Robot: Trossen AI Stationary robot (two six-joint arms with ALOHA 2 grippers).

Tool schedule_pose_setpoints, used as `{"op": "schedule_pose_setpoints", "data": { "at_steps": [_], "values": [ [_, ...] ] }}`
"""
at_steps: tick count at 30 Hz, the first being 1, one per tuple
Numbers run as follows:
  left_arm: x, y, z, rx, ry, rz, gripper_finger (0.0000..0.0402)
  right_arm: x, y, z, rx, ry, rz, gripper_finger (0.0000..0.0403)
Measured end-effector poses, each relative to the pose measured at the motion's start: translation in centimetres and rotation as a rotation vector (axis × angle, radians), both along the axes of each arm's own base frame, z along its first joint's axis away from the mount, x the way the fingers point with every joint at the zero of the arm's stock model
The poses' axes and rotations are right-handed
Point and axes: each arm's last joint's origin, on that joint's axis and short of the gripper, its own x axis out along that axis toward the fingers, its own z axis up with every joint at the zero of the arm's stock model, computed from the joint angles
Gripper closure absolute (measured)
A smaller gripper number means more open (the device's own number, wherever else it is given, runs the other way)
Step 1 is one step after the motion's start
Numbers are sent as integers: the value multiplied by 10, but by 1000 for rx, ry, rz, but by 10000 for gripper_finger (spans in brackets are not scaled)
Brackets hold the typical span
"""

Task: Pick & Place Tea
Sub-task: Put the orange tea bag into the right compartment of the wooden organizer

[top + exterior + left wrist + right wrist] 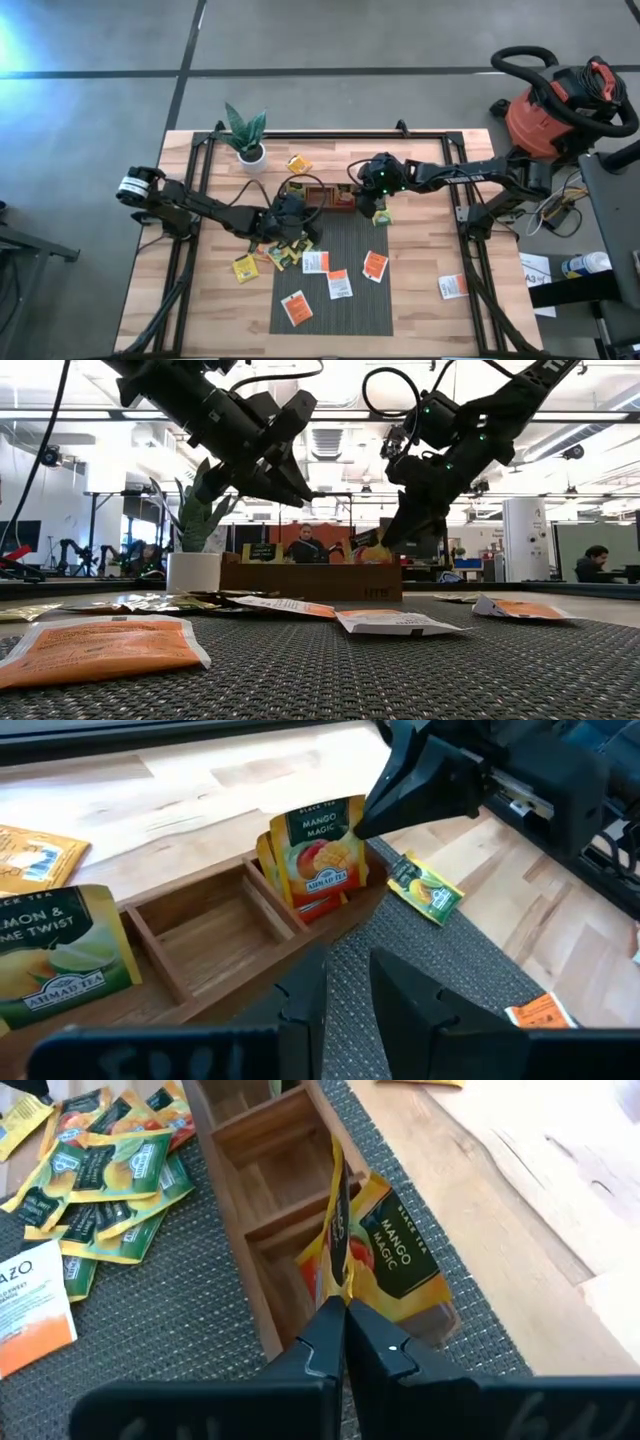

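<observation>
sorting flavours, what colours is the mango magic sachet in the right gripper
Dark green top, yellow-orange mango picture below; the sachet shows best in the left wrist view.

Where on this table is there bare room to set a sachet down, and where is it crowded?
Free: bare wood between the mat's right edge and the lone white-orange sachet; the tray's middle compartment. Crowded: the yellow-green sachet pile under the left gripper, and the tray end where the right gripper pinches a mango sachet.

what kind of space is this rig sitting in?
Looks like a robotics lab or workshop, probably shared and open-plan. A red shop vacuum stands on the bare concrete floor beside the table, and the low view shows people seated at desks behind it under ceiling strip lights.
</observation>
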Motion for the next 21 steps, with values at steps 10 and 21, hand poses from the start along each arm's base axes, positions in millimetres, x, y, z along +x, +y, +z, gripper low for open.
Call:
{"op": "schedule_pose_setpoints", "data": {
  "at_steps": [10,21],
  "values": [
    [-2,1,-4,-13,2,10,326,4,5,-9,23,32,45,352],
    [-4,1,0,-7,3,4,326,2,11,16,45,82,32,287]
  ]
}}
